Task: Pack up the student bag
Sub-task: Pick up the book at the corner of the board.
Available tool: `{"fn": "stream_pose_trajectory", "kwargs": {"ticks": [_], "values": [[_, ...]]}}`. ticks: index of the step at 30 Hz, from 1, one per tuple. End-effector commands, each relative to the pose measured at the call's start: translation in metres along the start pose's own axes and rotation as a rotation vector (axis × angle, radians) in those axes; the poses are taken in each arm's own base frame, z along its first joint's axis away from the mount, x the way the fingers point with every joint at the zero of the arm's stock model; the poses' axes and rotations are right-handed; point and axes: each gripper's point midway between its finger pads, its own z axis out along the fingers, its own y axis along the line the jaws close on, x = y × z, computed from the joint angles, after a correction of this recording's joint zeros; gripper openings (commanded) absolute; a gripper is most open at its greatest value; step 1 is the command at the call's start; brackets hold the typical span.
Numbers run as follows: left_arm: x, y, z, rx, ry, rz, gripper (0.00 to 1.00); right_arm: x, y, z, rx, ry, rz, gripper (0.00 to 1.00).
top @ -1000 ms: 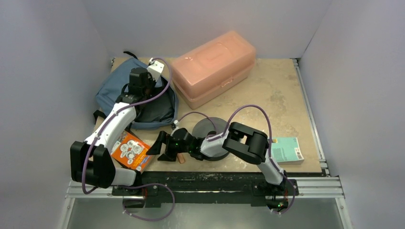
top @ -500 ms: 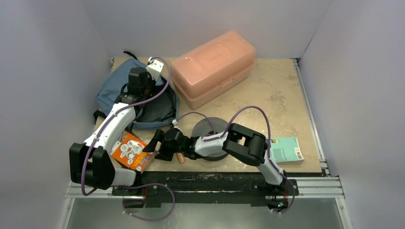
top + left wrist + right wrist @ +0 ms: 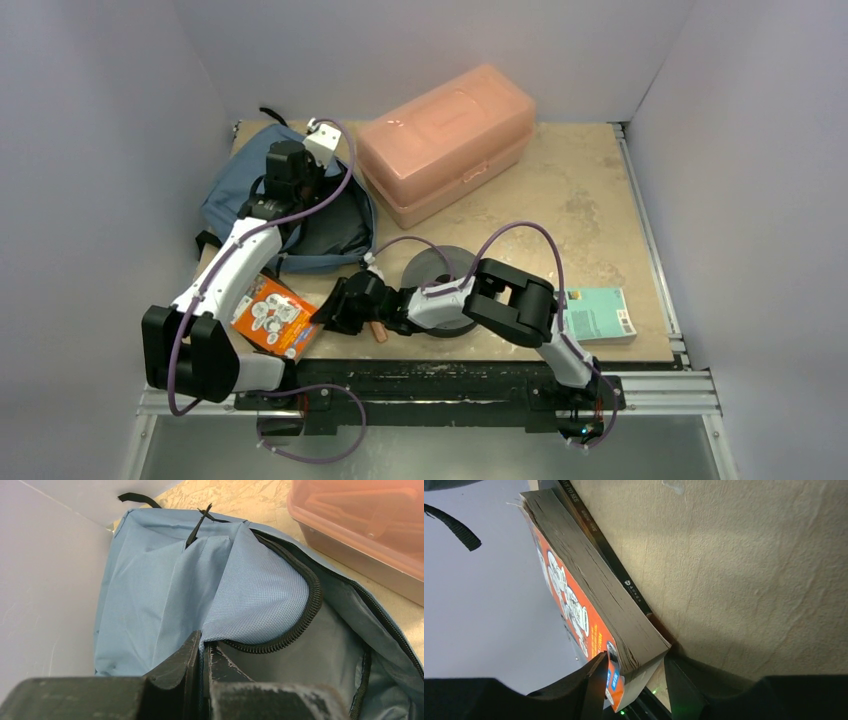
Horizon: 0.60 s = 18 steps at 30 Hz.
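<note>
At the far left of the surface (image 3: 580,200) lies the student bag (image 3: 228,195), slate-blue and slumped against the side wall, its zipper undone and the dark lining showing. The left pincer (image 3: 202,647) is pressed together on the edge of the bag's fabric just beside the zipper, lifting that edge so the mouth gapes toward the middle of the surface. Nearer the arms, in front of the bag, an orange book (image 3: 272,315) rests at the near left corner. In the right wrist view the right pincer (image 3: 634,660) straddles one corner of this book, one finger against the printed cover and the other by the underside; whether they already bite I cannot tell. To the right come a dark grey roll (image 3: 435,268), half hidden under the right arm, the salmon-pink box (image 3: 445,140) at the back just beside the bag, and a teal book (image 3: 598,315) near the right edge. I judge the step in hand to be picking up the orange book while the bag is held open. The next move calls for a firm hold on a thick, floppy paperback caught only by its corner, then a lift and a tilt to slide it through the mouth without knocking the left arm or the zipper edge.
</note>
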Motion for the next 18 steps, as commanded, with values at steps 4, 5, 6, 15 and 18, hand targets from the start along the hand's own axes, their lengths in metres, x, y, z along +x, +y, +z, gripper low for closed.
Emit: {"fn": "stream_pose_trajectory", "kwargs": {"ticks": [4,5,6,15,18], "values": [[-0.044,0.016,-0.017,-0.029,-0.129,-0.047,0.00,-0.006,0.011,0.002,-0.058,-0.042,0.012,0.51],[-0.043,0.016,-0.017,-0.027,-0.128,-0.047,0.00,-0.006,0.013,0.002,-0.076,-0.040,0.018,0.49],[-0.043,0.016,-0.017,-0.027,-0.127,-0.047,0.00,-0.006,0.015,0.001,-0.089,-0.040,0.024,0.44],[-0.044,0.016,-0.018,-0.027,-0.129,-0.046,0.00,-0.031,0.054,-0.034,-0.151,-0.121,-0.097,0.00],[-0.043,0.016,-0.017,-0.026,-0.126,-0.046,0.00,-0.045,0.059,-0.052,-0.168,-0.148,-0.152,0.00]]}}
